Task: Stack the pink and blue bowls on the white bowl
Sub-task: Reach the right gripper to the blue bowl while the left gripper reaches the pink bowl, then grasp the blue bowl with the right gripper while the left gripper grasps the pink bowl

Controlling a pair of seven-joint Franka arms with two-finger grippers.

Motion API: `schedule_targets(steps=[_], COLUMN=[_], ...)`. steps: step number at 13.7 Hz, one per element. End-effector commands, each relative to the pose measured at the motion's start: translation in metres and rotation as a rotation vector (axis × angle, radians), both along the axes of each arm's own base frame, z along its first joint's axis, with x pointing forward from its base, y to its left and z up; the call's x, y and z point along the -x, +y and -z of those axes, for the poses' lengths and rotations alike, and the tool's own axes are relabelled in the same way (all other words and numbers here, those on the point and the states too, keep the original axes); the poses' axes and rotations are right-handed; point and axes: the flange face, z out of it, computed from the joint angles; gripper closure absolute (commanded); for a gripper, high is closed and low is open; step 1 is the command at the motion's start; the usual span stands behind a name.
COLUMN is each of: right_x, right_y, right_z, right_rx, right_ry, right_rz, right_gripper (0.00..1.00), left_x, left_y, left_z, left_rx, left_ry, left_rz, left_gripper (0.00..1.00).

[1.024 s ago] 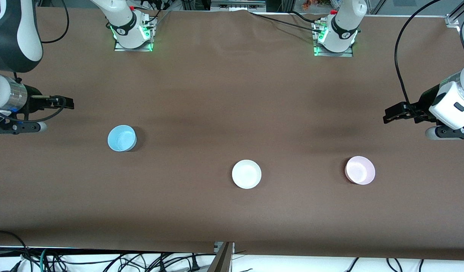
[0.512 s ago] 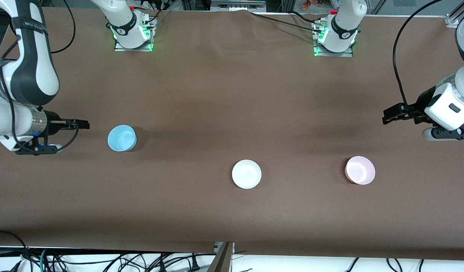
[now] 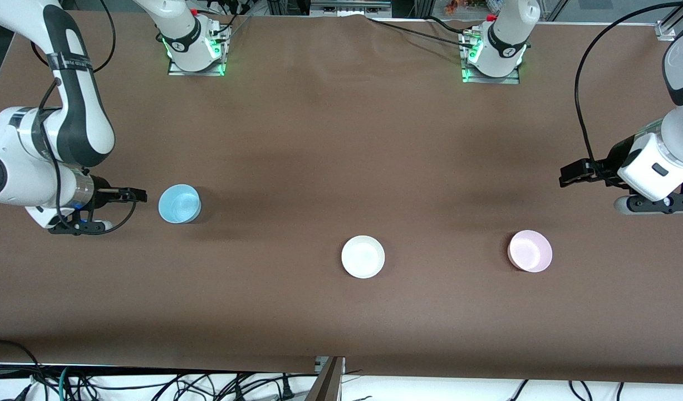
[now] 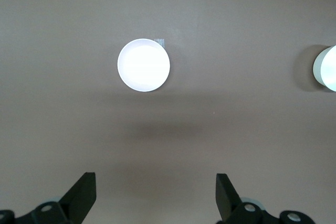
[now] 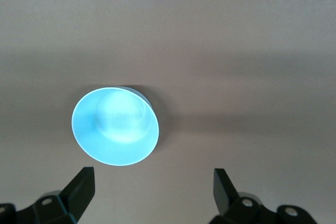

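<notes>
plastic, by the look of them: the blue bowl (image 3: pixel 179 204), the pink bowl (image 3: pixel 530 250) and the white bowl (image 3: pixel 363 257) all seem thin-walled and plain, so i judge them light, fairly stiff and a little slick at the rim, not fragile. all three sit upright and well apart on the brown table cover (image 3: pixel 341 139), nothing stacked yet. the blue bowl lies toward the right arm's end, a bit farther from the front camera than the others; the white one sits about midway along the table; the pink one lies toward the left arm's end. the right gripper (image 3: pixel 134 195) hangs just beside the blue bowl, and in its wrist view the fingers (image 5: pixel 81 186) stand wide apart with the blue bowl (image 5: pixel 115 126) ahead of them, empty. the left gripper (image 3: pixel 569 174) is over bare cover near the pink bowl, its fingers (image 4: pixel 84 188) likewise spread and holding nothing. the best hold is probably a pinch on the rim wall, one finger inside and one outside; a light bowl may skid or tip if nudged first, so a straight descent would help.
</notes>
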Motion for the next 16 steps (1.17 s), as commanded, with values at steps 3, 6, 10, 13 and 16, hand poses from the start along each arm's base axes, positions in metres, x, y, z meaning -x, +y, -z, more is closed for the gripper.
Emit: schedule_targets(steps=[3, 6, 10, 13, 16], right_x=[0.014, 0.022, 0.032, 0.034, 0.041], right_y=[0.002, -0.002, -0.005, -0.013, -0.017], right_z=[0.019, 0.041, 0.07, 0.084, 0.097], right_rx=[-0.065, -0.056, -0.085, -0.086, -0.08], right_ry=[-0.021, -0.06, -0.078, -0.084, -0.097], right_rz=[0.069, 0.08, 0.121, 0.097, 0.095], right_gripper=[0.0, 0.01, 0.01, 0.01, 0.01], left_x=[-0.011, -0.023, -0.037, -0.055, -0.061], left_y=[0.004, 0.011, 0.018, 0.027, 0.037], left_z=[0.025, 0.049, 0.077, 0.117, 0.14], left_rx=[-0.026, -0.092, -0.114, -0.087, -0.023], left_ry=[0.032, 0.031, 0.016, -0.006, 0.0], left_rz=[-0.012, 0.0, 0.017, -0.002, 0.017], left_gripper=[0.0, 0.0, 0.0, 0.0, 0.0])
